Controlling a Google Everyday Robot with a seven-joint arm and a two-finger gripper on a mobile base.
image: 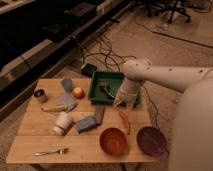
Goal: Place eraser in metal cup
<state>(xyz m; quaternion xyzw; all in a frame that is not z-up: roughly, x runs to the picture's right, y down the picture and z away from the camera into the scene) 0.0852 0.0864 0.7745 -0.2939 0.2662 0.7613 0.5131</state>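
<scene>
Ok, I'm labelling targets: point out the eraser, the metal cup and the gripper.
eraser (99, 114), camera view, middle of its top face.
metal cup (40, 95), camera view, its side wall.
gripper (125, 104), camera view, between its fingertips, by the green tray (93, 88).
</scene>
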